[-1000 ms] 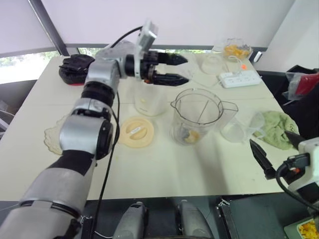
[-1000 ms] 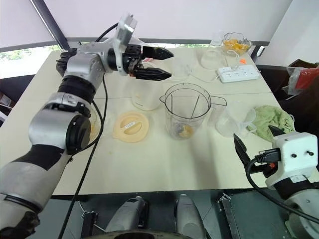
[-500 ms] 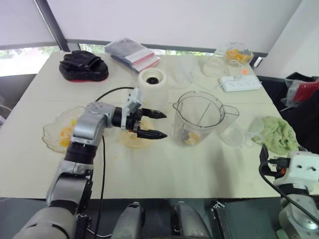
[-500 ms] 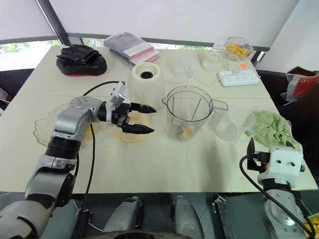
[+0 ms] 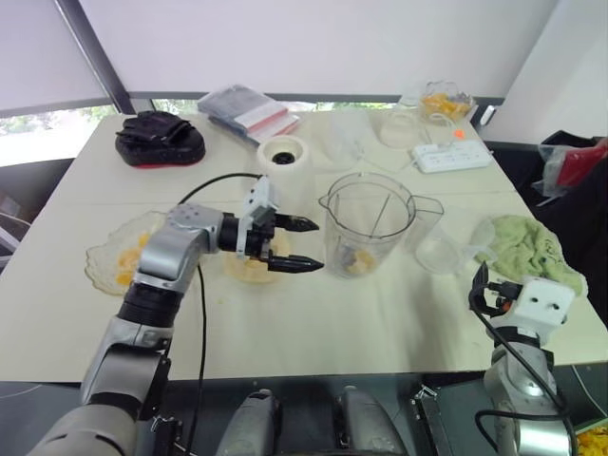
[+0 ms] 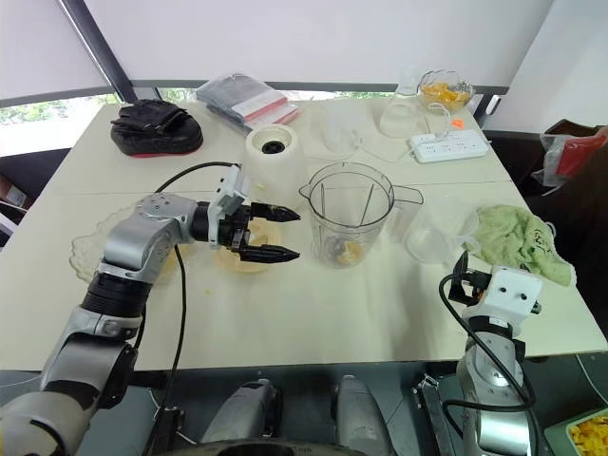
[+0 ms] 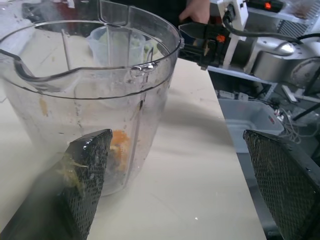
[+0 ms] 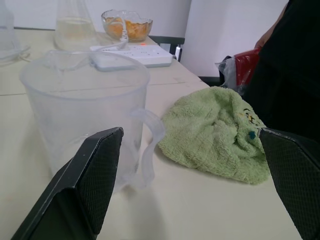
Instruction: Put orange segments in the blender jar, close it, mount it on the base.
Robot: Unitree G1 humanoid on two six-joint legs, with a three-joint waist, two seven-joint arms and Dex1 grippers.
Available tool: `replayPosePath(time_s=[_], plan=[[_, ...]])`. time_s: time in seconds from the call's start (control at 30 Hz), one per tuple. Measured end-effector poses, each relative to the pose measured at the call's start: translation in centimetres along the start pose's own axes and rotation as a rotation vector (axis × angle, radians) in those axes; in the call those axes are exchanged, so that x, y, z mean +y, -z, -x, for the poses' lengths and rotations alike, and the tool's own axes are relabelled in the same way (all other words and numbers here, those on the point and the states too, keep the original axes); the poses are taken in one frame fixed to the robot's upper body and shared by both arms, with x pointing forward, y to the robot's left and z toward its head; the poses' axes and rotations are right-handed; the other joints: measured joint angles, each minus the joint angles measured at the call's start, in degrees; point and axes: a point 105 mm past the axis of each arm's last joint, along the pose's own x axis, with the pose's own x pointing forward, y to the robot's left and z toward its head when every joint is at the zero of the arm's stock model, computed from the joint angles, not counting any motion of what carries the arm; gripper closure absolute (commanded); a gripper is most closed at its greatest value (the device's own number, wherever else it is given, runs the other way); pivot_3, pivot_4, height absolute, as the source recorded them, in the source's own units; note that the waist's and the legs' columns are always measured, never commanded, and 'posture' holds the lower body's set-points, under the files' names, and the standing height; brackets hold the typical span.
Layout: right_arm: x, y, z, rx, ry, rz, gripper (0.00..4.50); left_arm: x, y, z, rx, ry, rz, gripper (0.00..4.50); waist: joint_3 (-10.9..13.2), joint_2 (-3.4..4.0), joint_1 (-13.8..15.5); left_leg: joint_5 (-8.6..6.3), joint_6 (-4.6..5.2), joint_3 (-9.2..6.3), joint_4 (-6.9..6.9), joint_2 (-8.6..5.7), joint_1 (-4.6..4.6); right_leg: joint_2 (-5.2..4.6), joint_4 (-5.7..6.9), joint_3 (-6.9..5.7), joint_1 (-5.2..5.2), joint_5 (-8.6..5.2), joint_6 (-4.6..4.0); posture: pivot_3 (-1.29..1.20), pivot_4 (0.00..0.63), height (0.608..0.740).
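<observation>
The clear blender jar point(image 5: 369, 220) stands upright at mid-table with a few orange segments point(image 5: 356, 261) at its bottom, also seen through the wall point(image 7: 119, 145). My left gripper point(image 5: 315, 245) is open and empty, low over the cream round lid point(image 5: 249, 269), its fingertips pointing at the jar's left side without touching it. The white blender base point(image 5: 285, 160) stands behind them. A glass plate point(image 5: 100, 271) at the left holds more orange segments point(image 5: 123, 261). My right gripper point(image 6: 463, 282) is open and empty at the table's front right edge.
A clear measuring cup point(image 8: 85, 110) and a green cloth point(image 8: 215, 130) lie just ahead of the right gripper. At the back stand a power strip point(image 5: 451, 155), a glass bowl of orange pieces point(image 5: 442, 100), a black object on red point(image 5: 160, 138) and packets point(image 5: 249, 103).
My left arm came back from high over the base to low over the lid beside the jar. My right gripper drew in and turned at the front right edge. The camera shifted.
</observation>
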Motion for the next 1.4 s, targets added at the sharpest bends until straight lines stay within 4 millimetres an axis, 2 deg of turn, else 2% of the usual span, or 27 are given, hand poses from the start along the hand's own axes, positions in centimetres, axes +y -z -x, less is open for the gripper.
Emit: replayPosePath(time_s=[0.27, 0.63, 0.93, 1.03, 1.23, 1.27, 1.4], plan=[[0.5, 2.1, -1.2, 0.056, 0.017, -0.025, 0.0, -0.1, 0.2, 0.1, 0.012, -0.017, -0.002, 0.14, 0.01, 0.02, -0.04, -0.02, 0.03, 0.16, -0.05, 0.01, 0.13, -0.02, -0.01, 0.15, 0.06, 0.0, 0.0, 0.0, 0.15, 0.74], [-0.4, 1.6, -3.6, 0.035, 0.069, -0.023, 0.0, -0.2, 0.4, 0.0, 0.008, -0.029, 0.002, 0.14, 0.01, 0.04, -0.07, -0.03, 0.04, 0.2, -0.07, 0.01, 0.15, -0.02, -0.02, 0.18, 0.05, 0.0, 0.0, 0.0, 0.15, 0.74], [-0.2, 1.7, -4.6, 0.039, 0.077, -0.018, 0.0, -0.1, 0.5, -0.1, 0.013, -0.04, -0.001, 0.14, 0.02, 0.05, -0.12, -0.03, 0.05, 0.21, -0.09, 0.01, 0.14, -0.02, -0.03, 0.19, 0.04, 0.0, 0.01, 0.0, 0.15, 0.74], [0.0, 1.8, -5.0, 0.041, 0.068, -0.015, 0.9, -0.1, 0.8, -0.3, 0.019, -0.04, 0.005, 0.07, 0.02, 0.06, -0.14, -0.03, 0.05, 0.22, -0.1, 0.02, 0.15, -0.02, -0.04, 0.19, 0.04, 0.0, 0.0, 0.0, 0.15, 0.74], [0.8, 1.8, -5.4, 0.037, 0.045, -0.006, 4.12, 0.0, 0.8, -0.1, 0.027, -0.053, 0.0, 0.07, 0.03, 0.06, -0.11, -0.03, 0.05, 0.22, -0.13, 0.02, 0.14, -0.02, -0.06, 0.2, 0.02, 0.0, 0.01, 0.0, 0.15, 0.74], [0.9, 1.8, -5.4, 0.036, 0.043, -0.008, 4.45, 0.0, 0.8, 0.0, 0.028, -0.055, -0.001, 0.07, 0.03, 0.06, -0.12, -0.03, 0.05, 0.22, -0.13, 0.02, 0.14, -0.03, -0.07, 0.2, 0.02, 0.0, 0.01, 0.0, 0.15, 0.74], [1.4, 0.8, -5.9, -0.004, 0.031, -0.02, 4.45, 0.0, 0.7, 0.0, 0.029, -0.056, -0.006, 0.07, 0.03, 0.06, 0.09, -0.03, 0.05, 0.22, -0.13, 0.02, 0.14, -0.03, -0.07, 0.2, 0.03, 0.0, 0.01, 0.0, 0.15, 0.74]])
